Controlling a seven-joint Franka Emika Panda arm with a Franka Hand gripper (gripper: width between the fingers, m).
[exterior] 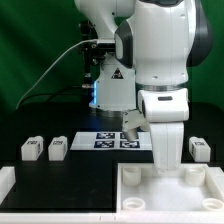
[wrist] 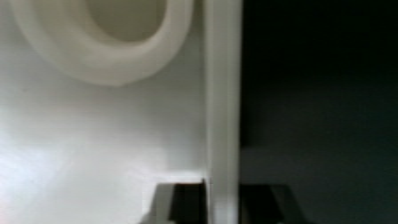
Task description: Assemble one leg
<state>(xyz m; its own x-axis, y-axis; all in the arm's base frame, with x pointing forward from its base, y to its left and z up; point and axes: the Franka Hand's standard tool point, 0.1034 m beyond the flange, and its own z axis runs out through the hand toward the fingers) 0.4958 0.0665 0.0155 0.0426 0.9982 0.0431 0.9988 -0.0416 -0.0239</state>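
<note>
Plainly the gripper [exterior: 165,168] hangs low at the far rim of the square panel [exterior: 130,180], near five o'clock in the exterior view, and its jaws stand almost shut (the wrist view shows only dark tips beside that rim). The closest leg [exterior: 198,148] lies loose at four o'clock, two other legs [exterior: 57,148] at eight. Going lower could jam it on the rim or shove the panel, since no leg appears beneath it.

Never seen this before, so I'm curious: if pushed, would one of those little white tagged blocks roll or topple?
Probably neither. The leg looks squat and flat-sided, so it would likely slide on the table. It seems hard moulded plastic: probably stiff and light. Its smooth faces might slip when pinched.
</note>
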